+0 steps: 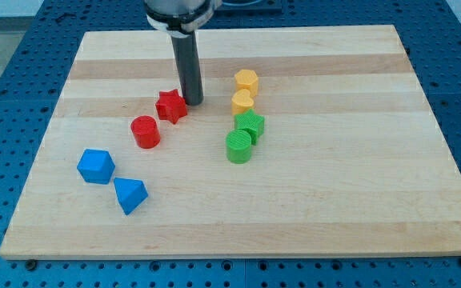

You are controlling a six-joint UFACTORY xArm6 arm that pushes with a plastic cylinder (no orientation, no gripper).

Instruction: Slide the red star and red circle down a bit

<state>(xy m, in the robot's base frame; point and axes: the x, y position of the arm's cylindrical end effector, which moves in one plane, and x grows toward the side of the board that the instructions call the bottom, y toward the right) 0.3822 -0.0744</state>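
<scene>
The red star point(170, 106) lies on the wooden board point(334, 184) left of centre, toward the view's top. The red circle point(145, 132), a short cylinder, sits just below and left of the star, close to it. My tip point(193, 103) rests on the board right beside the star's right edge, touching or nearly touching it. The dark rod rises from there to the arm at the view's top.
Two yellow blocks point(246, 81) point(243, 102) stand in a column right of my tip, with a green star point(250, 125) and a green cylinder point(238, 147) below them. A blue block point(96, 166) and a blue wedge-like block point(130, 194) lie at the lower left.
</scene>
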